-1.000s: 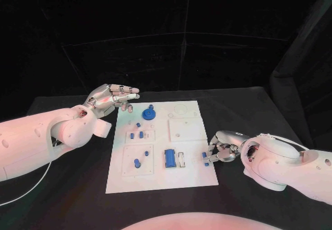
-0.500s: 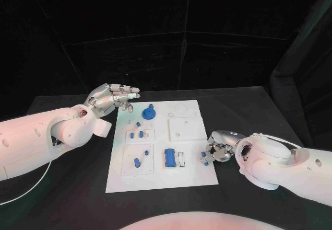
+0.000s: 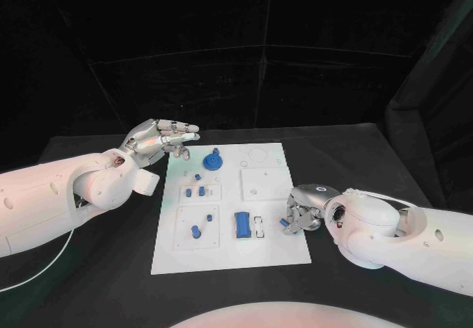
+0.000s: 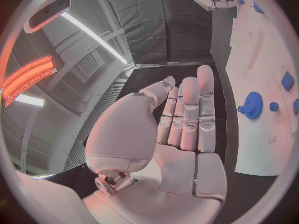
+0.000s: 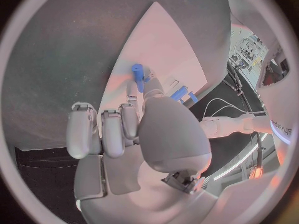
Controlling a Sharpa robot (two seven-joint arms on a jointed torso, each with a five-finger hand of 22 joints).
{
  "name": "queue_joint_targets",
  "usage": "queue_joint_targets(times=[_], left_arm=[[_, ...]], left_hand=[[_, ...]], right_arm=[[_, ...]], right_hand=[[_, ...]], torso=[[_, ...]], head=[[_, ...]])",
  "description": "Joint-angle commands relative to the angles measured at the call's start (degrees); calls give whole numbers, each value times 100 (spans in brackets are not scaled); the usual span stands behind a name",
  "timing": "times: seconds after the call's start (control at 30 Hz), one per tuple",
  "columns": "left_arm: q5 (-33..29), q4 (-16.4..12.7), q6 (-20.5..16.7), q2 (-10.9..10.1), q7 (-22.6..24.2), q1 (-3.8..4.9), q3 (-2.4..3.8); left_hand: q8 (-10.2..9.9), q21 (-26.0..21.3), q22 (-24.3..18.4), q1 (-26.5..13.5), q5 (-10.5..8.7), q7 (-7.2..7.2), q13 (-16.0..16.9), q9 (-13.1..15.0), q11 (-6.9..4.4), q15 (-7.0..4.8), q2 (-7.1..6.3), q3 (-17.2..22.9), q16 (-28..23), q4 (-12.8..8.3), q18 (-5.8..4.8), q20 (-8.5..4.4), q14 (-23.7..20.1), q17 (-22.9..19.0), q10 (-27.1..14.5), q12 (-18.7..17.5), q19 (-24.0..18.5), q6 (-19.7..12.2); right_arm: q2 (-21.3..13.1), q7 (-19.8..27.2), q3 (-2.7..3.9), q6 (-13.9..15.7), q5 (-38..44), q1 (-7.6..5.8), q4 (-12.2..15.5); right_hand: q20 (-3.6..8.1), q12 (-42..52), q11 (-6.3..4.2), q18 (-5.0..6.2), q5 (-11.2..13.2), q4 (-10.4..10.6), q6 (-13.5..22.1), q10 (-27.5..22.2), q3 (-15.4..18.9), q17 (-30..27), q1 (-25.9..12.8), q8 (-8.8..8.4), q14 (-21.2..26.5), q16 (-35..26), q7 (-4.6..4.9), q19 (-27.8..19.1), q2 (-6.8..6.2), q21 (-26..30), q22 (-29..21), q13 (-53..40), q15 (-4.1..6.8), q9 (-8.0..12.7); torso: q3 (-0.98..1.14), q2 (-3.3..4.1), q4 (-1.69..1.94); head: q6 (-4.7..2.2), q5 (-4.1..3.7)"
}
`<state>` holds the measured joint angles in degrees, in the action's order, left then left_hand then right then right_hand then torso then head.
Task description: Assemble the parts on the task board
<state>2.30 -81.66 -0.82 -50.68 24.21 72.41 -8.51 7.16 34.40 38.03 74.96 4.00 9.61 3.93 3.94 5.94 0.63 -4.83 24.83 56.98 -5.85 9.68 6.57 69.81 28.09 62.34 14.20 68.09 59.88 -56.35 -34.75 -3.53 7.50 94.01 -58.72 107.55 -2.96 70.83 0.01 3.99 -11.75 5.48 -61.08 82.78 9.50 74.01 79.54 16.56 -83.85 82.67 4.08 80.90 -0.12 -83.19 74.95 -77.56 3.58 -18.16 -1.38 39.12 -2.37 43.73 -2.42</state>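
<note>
left hand (image 3: 160, 142) upper left of frame, off the task board (image 3: 232, 260), fingers apart, holding nothing | right hand (image 3: 299, 213) lower right at the board's right edge, pinching a small blue part (image 3: 286, 223) | step: carry it level over its seat, lower straight | writing: none readable

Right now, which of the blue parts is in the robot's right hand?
The small blue part at the task board's right edge: the right hand pinches it, held off the board. The other blue parts, like the gear, rest untouched on the board.
</note>
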Motion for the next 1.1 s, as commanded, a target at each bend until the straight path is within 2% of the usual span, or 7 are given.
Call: queue_joint_targets(times=[0.03, 0.13, 0.4, 0.5, 0.57, 0.77, 1.1], left_arm=[[-15, -11, 72, -8, 65, 8, 4], [-15, -13, 73, -13, 63, 8, 4], [-15, -15, 90, -29, 48, 8, 4], [-15, -12, 113, -27, 38, 8, 4], [-15, -10, 120, -25, 32, 8, 4], [-15, -6, 128, -23, 18, 8, 3], [-15, -13, 128, -25, 5, 8, 3]], left_hand=[[28, -21, -5, -11, 3, 1, -5, -2, -21, 17, 35, -22, -24, -5, 77, -14, -37, -4, -23, 40, 3, 10], [28, -21, -5, -11, 3, 1, -5, -2, -21, 17, 35, -22, -24, -5, 77, -14, -37, -4, -23, 40, 3, 10], [28, -21, -5, -11, 3, 1, -5, -2, -21, 17, 35, -22, -24, -5, 77, -14, -37, -4, -23, 40, 3, 10], [29, -24, -8, -17, 5, 0, -6, -3, -22, 17, 43, -24, -23, 0, 77, -13, -39, -7, -28, 40, 2, 8], [29, -24, -8, -17, 5, 0, -6, -3, -22, 17, 43, -25, -23, 1, 77, -13, -39, -8, -28, 40, 2, 7], [28, -26, -9, -14, 5, -1, -7, -4, -23, 16, 42, -25, -23, -3, 78, -13, -41, -10, -34, 39, 1, 3], [26, -28, -10, -12, 6, 0, -8, -5, -22, 16, 41, -26, -23, -5, 78, -14, -43, -11, -39, 37, 0, -2]], right_arm=[[40, -193, -49, -606, 437, 51, -53], [62, -231, -49, -622, 498, 54, -61], [-12, -405, -48, -26, -334, 56, 41], [-86, -344, -47, 310, -987, 55, 108], [-127, -278, -47, 511, -1312, 54, 145], [-189, -54, -45, 1056, -1915, 51, 218], [-122, 137, -44, 1352, -2277, 50, 250]], right_hand=[[51, -54, -28, -69, 172, -192, 37, -43, -192, 4, 382, -125, -322, -29, 27, -14, 198, 26, 9, 136, 47, 119], [51, -85, -30, -69, 121, -288, 22, -64, -371, 7, 506, -187, -321, -33, 35, -16, 251, 30, 7, 149, 45, 143], [46, -141, -23, -76, -673, -197, 6, -82, -987, -3, 273, -417, -321, -49, 53, 15, 252, 15, 46, 169, 36, 243], [28, -181, -14, -75, -728, -85, -18, -92, -1568, -26, 2, -534, -318, -69, 55, 12, 91, 23, 37, 188, 24, 298], [27, -184, -17, -73, -721, -68, -60, -89, -2016, -30, -151, -576, -319, -77, 48, 7, -105, 32, 29, 186, 13, 313], [5, -160, 32, -75, -694, -91, -61, -73, -2824, -9, -491, -674, -326, -73, 120, 23, -433, 25, 54, 163, -12, 363], [-10, -142, 51, -75, -662, -127, -69, -60, -3093, 0, -722, -710, -328, -71, 129, 26, -631, 24, 62, 150, -22, 396]], torso=[[0, -3, 8], [-1, -8, 6], [4, -14, 1], [0, -14, 10], [-1, -13, 14], [-2, -10, 10], [-1, -1, 1]], head=[[11, -2], [19, 3], [13, 40], [-8, 36], [-13, 36], [-21, 51], [-18, 90]])
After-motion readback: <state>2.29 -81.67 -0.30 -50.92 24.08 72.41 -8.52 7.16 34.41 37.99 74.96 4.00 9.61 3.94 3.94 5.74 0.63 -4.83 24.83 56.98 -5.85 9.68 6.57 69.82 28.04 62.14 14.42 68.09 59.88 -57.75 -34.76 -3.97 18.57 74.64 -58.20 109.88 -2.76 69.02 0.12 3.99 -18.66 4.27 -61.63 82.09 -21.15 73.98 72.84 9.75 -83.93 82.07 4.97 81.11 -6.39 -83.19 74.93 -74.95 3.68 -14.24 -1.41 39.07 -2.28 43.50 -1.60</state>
